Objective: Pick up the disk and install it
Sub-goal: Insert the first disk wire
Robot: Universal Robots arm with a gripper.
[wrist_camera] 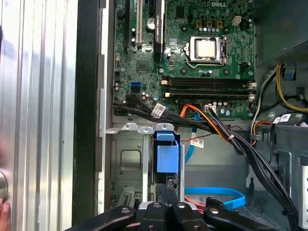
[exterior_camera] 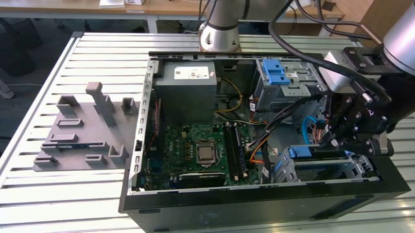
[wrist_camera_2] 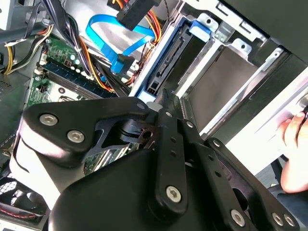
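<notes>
The disk (exterior_camera: 318, 151) stands on edge in the metal drive bay (exterior_camera: 355, 171) at the front corner of the open computer case, on the exterior view's right, its blue carrier tab up. In both wrist views its dark edge and blue frame (wrist_camera_2: 180, 55) (wrist_camera: 167, 159) run between the bay's rails. My gripper (exterior_camera: 337, 143) hangs right over the disk's end that carries the connector. The black fingers (wrist_camera_2: 166, 120) lie together, shut, with the tips (wrist_camera: 168, 192) at the disk's edge; contact is hard to judge.
Loose black, orange and blue cables (wrist_camera_2: 110, 33) (wrist_camera: 216, 195) lie beside the bay. Motherboard (exterior_camera: 201, 150), grey power supply (exterior_camera: 188, 92) and a cage with a blue latch (exterior_camera: 279, 73) fill the case. A grey fixture (exterior_camera: 84, 131) sits on the table. A hand (wrist_camera_2: 294, 139) is beyond the case wall.
</notes>
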